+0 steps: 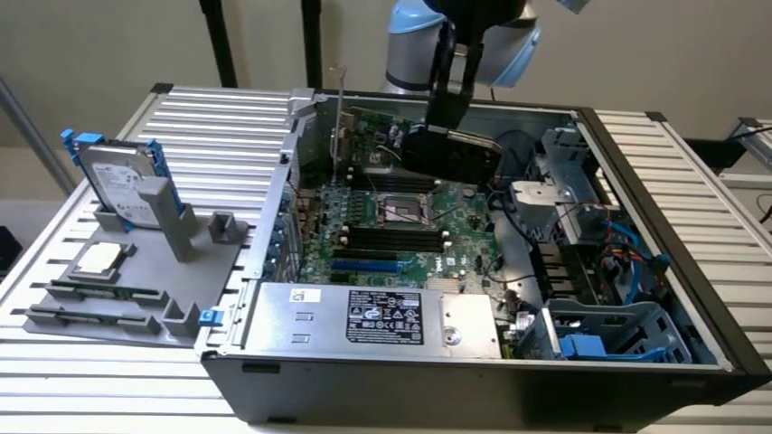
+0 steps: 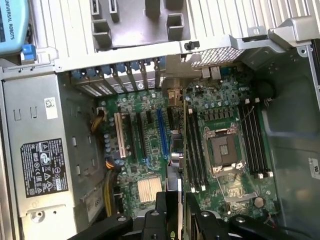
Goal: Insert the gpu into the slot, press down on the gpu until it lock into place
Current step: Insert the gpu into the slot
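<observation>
My gripper (image 1: 442, 119) is shut on the gpu (image 1: 451, 154), a flat black card that hangs over the motherboard, between the blue slot and the cpu socket. From the wrist, the gpu (image 2: 173, 197) shows edge-on between my black fingers (image 2: 161, 216), and my gripper (image 2: 175, 220) is well above the board. The slot (image 2: 162, 132) is a long narrow blue strip among the expansion connectors, apart from the card and with nothing in it. In the exterior view the slot (image 1: 365, 268) lies near the board's front edge, just behind the power supply.
The open case (image 1: 652, 271) holds a silver power supply (image 1: 374, 316), a square cpu socket (image 1: 404, 206), black memory slots (image 1: 392, 240) and a drive cage (image 1: 609, 330). A white connector (image 2: 119, 135) runs parallel to the blue strip. Outside, a grey fixture (image 1: 145, 280) carries a hard drive (image 1: 121, 176).
</observation>
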`<state>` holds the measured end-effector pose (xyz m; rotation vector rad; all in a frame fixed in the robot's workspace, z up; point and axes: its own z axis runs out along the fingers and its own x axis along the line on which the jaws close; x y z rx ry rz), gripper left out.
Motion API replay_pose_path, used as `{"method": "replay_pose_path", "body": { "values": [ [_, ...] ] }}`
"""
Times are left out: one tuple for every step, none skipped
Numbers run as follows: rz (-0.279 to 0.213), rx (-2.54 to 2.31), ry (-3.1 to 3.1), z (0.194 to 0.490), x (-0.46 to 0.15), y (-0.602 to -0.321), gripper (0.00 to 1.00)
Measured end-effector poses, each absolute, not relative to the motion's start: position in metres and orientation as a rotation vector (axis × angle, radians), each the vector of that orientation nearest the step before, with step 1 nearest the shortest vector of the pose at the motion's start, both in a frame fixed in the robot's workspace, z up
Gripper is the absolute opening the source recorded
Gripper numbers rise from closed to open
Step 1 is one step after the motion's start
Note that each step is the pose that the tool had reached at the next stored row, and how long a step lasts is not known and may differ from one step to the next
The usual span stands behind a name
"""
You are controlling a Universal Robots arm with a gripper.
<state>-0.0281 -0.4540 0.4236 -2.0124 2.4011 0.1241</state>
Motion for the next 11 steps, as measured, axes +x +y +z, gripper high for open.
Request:
{"method": "replay_pose_path", "body": {
  "values": [
    [0.13,-2.024,2.385,0.4233,-0.0281,-0.454,0.26],
    [0.133,-2.038,2.368,0.423,-0.0281,-0.454,0.26],
    [0.133,-2.052,2.35,0.4226,-0.0281,-0.454,0.26],
    [0.132,-2.067,2.333,0.4222,-0.0281,-0.454,0.26],
    [0.129,-2.085,2.315,0.4218,-0.028,-0.454,0.26],
    [0.127,-2.105,2.296,0.4211,-0.028,-0.454,0.26],
    [0.125,-2.125,2.276,0.4202,-0.028,-0.454,0.26],
    [0.124,-2.145,2.257,0.4191,-0.028,-0.454,0.26],
    [0.124,-2.163,2.239,0.4178,-0.0281,-0.4541,0.26],
    [0.124,-2.174,2.228,0.4162,-0.0287,-0.4541,0.26],
    [0.124,-2.18,2.22,0.4146,-0.0298,-0.4541,0.26]
  ]
}}
